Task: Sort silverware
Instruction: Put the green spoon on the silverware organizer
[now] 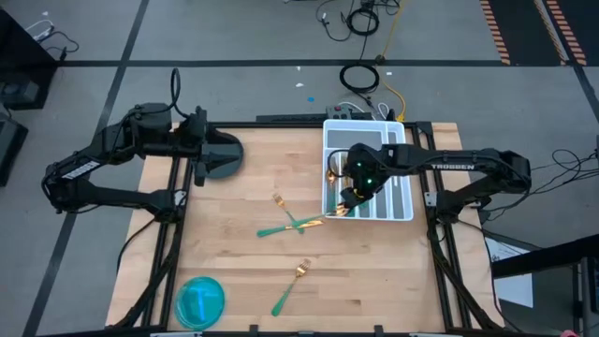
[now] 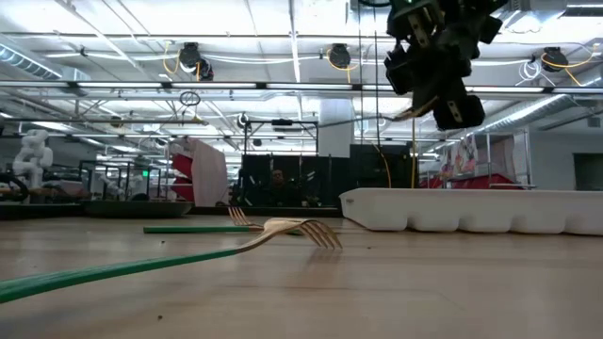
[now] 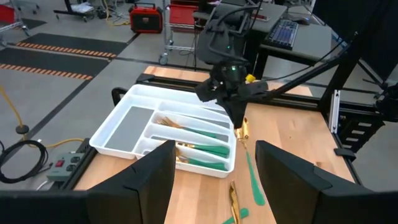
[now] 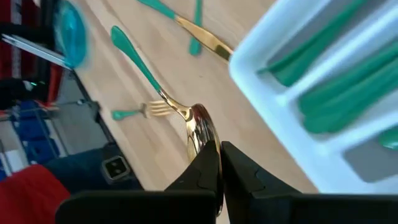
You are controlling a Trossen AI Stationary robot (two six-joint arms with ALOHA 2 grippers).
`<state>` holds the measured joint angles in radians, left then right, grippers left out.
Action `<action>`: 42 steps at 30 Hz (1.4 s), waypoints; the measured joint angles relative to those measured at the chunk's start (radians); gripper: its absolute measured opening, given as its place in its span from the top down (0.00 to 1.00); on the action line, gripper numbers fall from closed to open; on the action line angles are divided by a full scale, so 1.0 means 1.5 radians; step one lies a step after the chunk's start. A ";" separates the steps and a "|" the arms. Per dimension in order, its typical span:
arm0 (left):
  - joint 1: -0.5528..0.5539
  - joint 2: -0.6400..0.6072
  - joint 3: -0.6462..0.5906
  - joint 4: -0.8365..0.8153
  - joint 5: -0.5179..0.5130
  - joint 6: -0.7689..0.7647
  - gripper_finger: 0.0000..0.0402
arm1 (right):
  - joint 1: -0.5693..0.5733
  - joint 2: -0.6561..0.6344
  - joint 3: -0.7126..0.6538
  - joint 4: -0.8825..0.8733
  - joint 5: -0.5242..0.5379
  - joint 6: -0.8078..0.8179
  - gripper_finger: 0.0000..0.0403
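Observation:
My right gripper [image 1: 348, 197] hangs shut on a spoon [image 4: 200, 127], gold head and green handle, above the near left corner of the white tray [image 1: 404, 211]. Several green-handled pieces [image 3: 205, 149] lie in the tray's compartments. More silverware lies on the wood: a fork [image 1: 280, 201] crossing another piece just left of the tray, and a fork [image 1: 292, 285] farther toward the near edge. My left gripper [image 3: 214, 186] stands open and empty, raised at the far left beside the dark round plate [image 1: 225, 155]. My right gripper pinches the spoon's gold bowl [image 4: 204, 138] between its two fingertips. The fingers slant down toward the table's near left. The green handle [image 4: 138, 62] sticks out beyond the fingertips that same way. The spoon looks lifted clear of the table.
A blue plate [image 1: 199, 301] sits at the near left corner. Bare wood lies between it and the loose forks. Black frame rails run along the table's left and right sides.

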<state>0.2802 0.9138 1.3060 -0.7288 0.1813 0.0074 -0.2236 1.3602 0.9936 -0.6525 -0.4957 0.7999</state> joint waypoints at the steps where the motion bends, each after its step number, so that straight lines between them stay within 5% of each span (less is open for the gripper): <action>1: 0.000 0.000 0.000 0.000 0.000 0.000 0.44 | -0.004 0.000 0.000 -0.012 0.000 -0.014 1.00; 9: 0.000 0.000 0.000 -0.008 0.000 0.000 0.44 | -0.021 0.000 0.025 -0.112 0.004 -0.110 1.00; 17: -0.001 0.000 0.000 -0.018 -0.001 -0.001 0.44 | -0.035 0.020 0.161 -0.239 0.071 -0.207 1.00; 30: 0.000 0.000 0.000 -0.020 -0.001 -0.001 0.44 | -0.039 0.287 0.491 -0.597 0.208 -0.623 1.00; 42: 0.000 0.000 0.000 -0.021 -0.005 -0.002 0.44 | -0.047 0.391 0.671 -0.612 0.315 -0.920 1.00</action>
<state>0.2802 0.9138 1.3060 -0.7601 0.1731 0.0048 -0.2946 1.9469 2.0007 -1.5700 -0.0235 -0.5801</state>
